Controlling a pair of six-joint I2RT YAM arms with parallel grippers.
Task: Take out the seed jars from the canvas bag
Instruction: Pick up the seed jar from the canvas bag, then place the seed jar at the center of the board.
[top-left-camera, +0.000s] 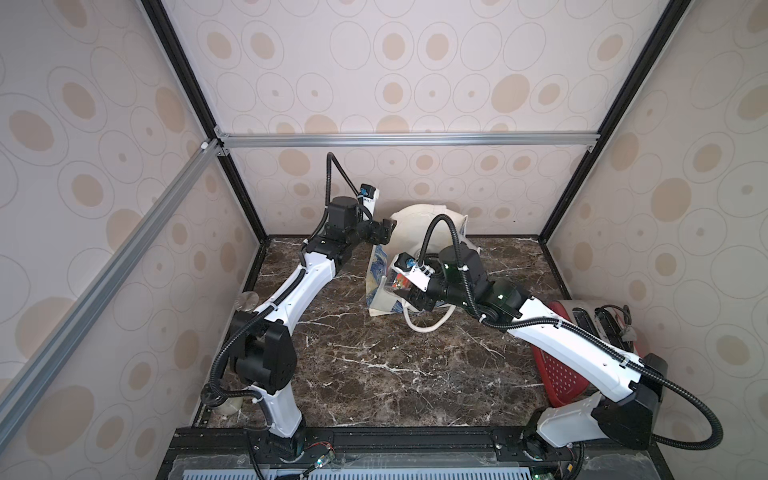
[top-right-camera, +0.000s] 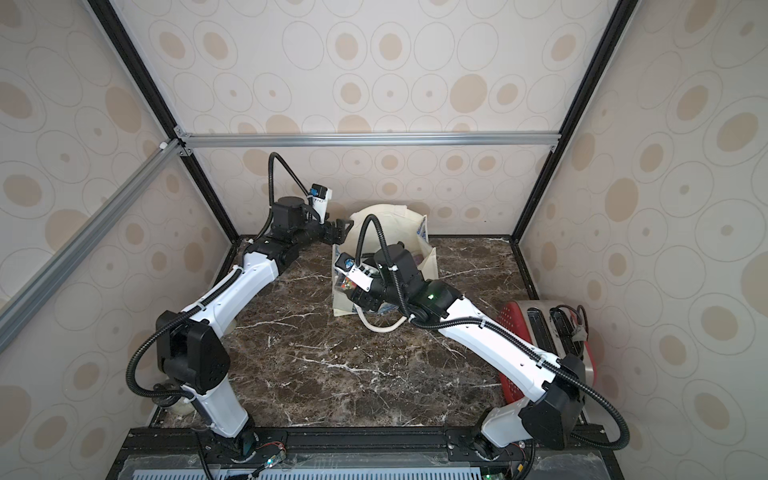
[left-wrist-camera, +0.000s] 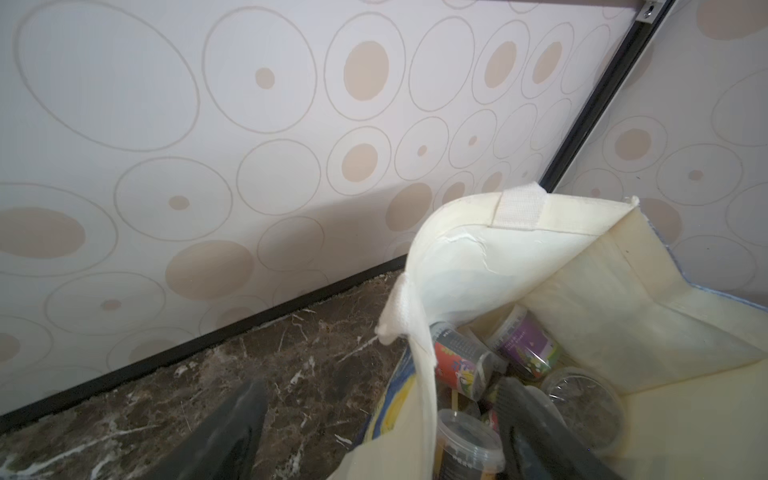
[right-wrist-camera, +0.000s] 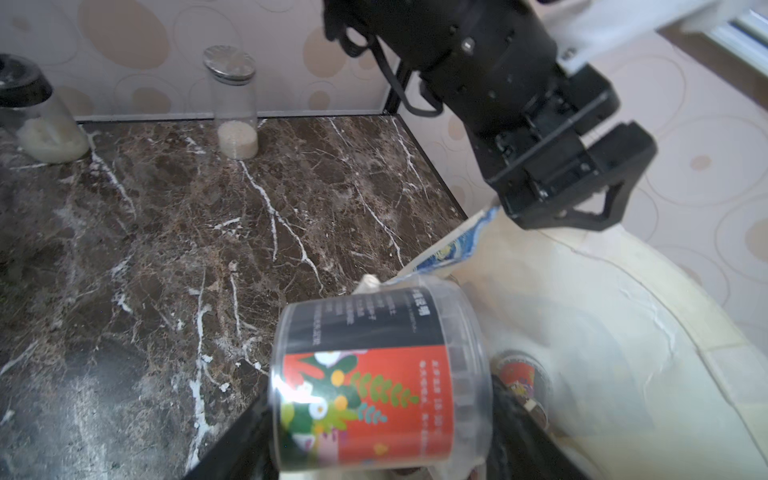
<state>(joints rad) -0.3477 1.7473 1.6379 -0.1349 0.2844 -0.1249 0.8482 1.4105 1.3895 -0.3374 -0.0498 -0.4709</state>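
Dark marble tabletop (top-left-camera: 374, 365) veined in white fills the booth, and the canvas bag (top-left-camera: 415, 226) stands open-mouthed at its back, near the oval-patterned wallpaper (top-left-camera: 415, 83). By the look of it, the step in hand is putting one jar in. The right gripper (top-left-camera: 402, 293) hangs over the bag's near rim with a red-labelled seed jar (right-wrist-camera: 365, 374) between its fingers (right-wrist-camera: 245, 444). They are clamped on the clear plastic wall at a middling spread, one on each side. To do this well, the arm should probably raise the jar fully above the rim before swinging sideways, so the cloth does not snag and drag the bag. It can then lower the jar into the bag. A gentle squeeze seems wise, since thin plastic may flex or slip. The left gripper (top-left-camera: 383, 233) hovers at the bag's rim on its own arm's side, its fingers (left-wrist-camera: 237, 432) spread wide and gripping nothing. In the left wrist view one finger sits outside the cloth wall and one inside, so closing there could likely steady the bag. Other seed jars (left-wrist-camera: 528, 345) lie jumbled on the bag's floor, purple and red labels showing.
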